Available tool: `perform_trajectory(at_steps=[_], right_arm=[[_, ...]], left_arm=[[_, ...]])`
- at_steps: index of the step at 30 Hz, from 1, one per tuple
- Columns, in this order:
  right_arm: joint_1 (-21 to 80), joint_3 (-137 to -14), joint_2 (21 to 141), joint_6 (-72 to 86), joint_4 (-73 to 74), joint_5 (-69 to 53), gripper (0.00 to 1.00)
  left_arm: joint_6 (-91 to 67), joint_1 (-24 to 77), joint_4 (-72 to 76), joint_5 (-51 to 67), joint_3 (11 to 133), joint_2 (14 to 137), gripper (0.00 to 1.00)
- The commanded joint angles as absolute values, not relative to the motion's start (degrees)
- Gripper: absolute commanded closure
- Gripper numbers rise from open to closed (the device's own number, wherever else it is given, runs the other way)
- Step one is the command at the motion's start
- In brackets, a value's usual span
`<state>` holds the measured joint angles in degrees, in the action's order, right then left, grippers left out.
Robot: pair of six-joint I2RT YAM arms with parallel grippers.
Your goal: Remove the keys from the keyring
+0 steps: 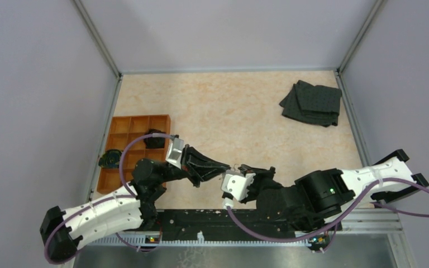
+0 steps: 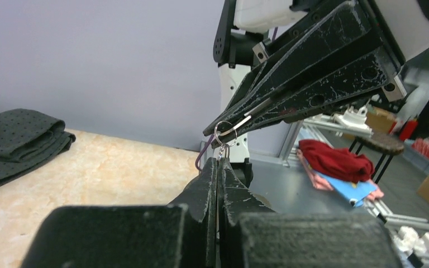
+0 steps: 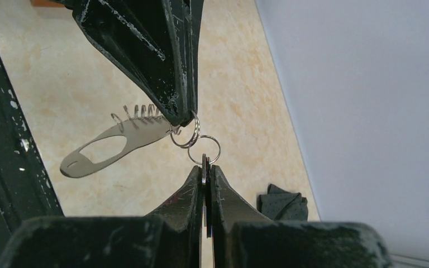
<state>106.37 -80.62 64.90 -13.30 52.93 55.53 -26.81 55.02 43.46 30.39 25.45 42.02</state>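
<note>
My two grippers meet tip to tip above the table's near edge. My left gripper [image 1: 224, 165] [image 2: 219, 162] is shut on one end of the keyring [image 3: 98, 151], a flat silvery loop with an oval slot that hangs in the air. A toothed fringe of tiny silvery wire coils [image 3: 138, 111] runs along its upper edge. Two small wire rings [image 3: 203, 150] link it to a thin flat key [image 3: 205, 167] seen edge-on. My right gripper [image 1: 243, 168] [image 3: 206, 169] is shut on that key. In the left wrist view the right gripper's fingers [image 2: 313, 84] come in from above.
An orange compartment tray [image 1: 124, 125] sits at the left, with black lumps [image 1: 155, 140] in two cells. A folded dark cloth [image 1: 313, 103] lies at the far right and shows in both wrist views [image 2: 17, 139] [image 3: 282, 205]. A black rail [image 1: 201, 220] runs along the near edge.
</note>
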Motion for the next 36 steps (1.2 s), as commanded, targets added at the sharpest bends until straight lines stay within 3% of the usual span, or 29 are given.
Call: perform_trajectory(at_steps=[1,7,12,15,17,28,36], right_arm=[[107.0,-80.1,63.2,-11.8,50.5,57.5,1.0],[107.0,-79.1,63.0,-12.0,48.9,57.0,1.0],[107.0,-81.2,63.9,-11.9,50.7,57.9,1.0],[107.0,-82.3,64.5,-13.1,51.0,58.1,1.0],[107.0,-82.8,64.8,-13.8,51.0,58.2,1.0],[108.0,-84.2,65.3,-13.9,53.2,58.0,1.0],[109.8,-84.7,65.0,-14.2,54.2,57.6,1.0]], left_arm=[[-32.9,54.8,54.8,26.4,21.8,42.3,1.0],[-34.6,54.9,61.8,27.4,19.9,44.4,1.0],[-32.6,54.9,57.9,27.9,20.4,44.4,1.0],[-30.3,54.9,54.4,27.6,20.9,44.1,0.79],[-28.5,54.9,52.3,27.7,21.5,43.8,0.7],[-16.3,54.9,39.6,28.7,28.3,41.6,0.59],[-7.5,54.8,23.4,40.7,39.8,44.5,0.52]])
